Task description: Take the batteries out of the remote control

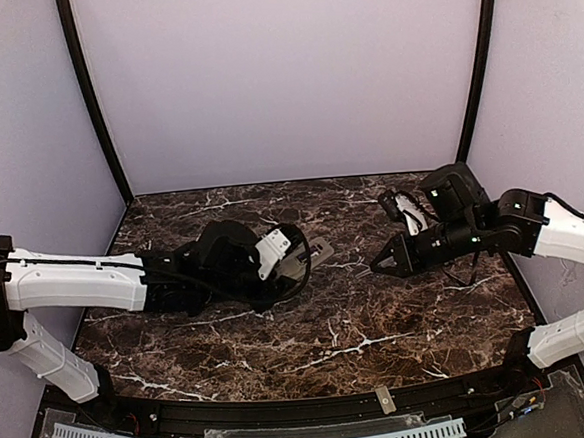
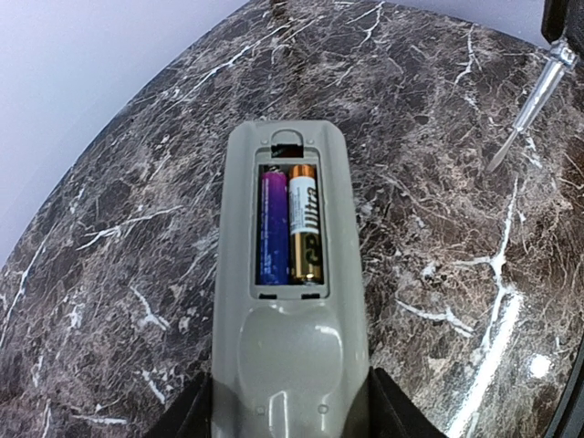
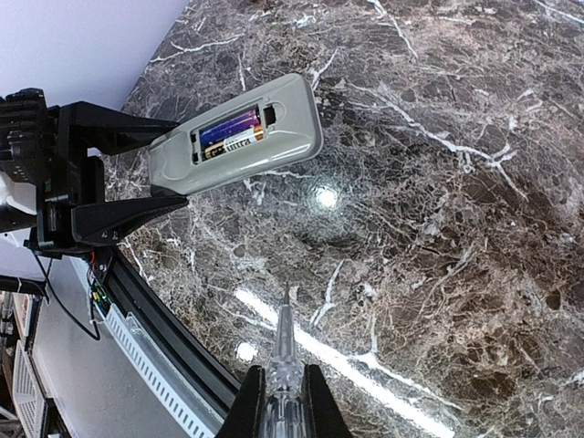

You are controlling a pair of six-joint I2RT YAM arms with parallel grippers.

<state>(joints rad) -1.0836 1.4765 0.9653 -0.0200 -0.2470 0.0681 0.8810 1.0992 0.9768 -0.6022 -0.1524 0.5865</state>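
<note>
In the overhead view, the left tool point(image 1: 297, 259) is reaching in from the left over the dark marbled table point(image 1: 360, 325) and is clenching the near end of the remote control point(image 1: 319, 249), whose grey far end is sticking out toward the table's middle; the right tool point(image 1: 381, 266) is coming in from the right, pointing at the remote and staying well apart from it, though what it is carrying is too small to make out here. In the left wrist view, the remote is lying lengthwise away from the camera with its grey-beige back facing up, the tool's two dark fingers point(image 2: 196, 412) pressing on its sides at the bottom edge; its battery recess point(image 2: 274, 169) is standing open, with a purple battery point(image 2: 271, 228) on the left and a gold and black battery point(image 2: 307, 228) touching it on the right, and a screwdriver point(image 2: 527, 114) is slanting down at the upper right. In the right wrist view, the right tool is gripping the screwdriver by its clear handle, its jaws closed tight on it, with the blade pointing out over the table toward the remote, which is showing at the upper left with both batteries inside; whether the remote's far end is touching the table cannot be told
</note>
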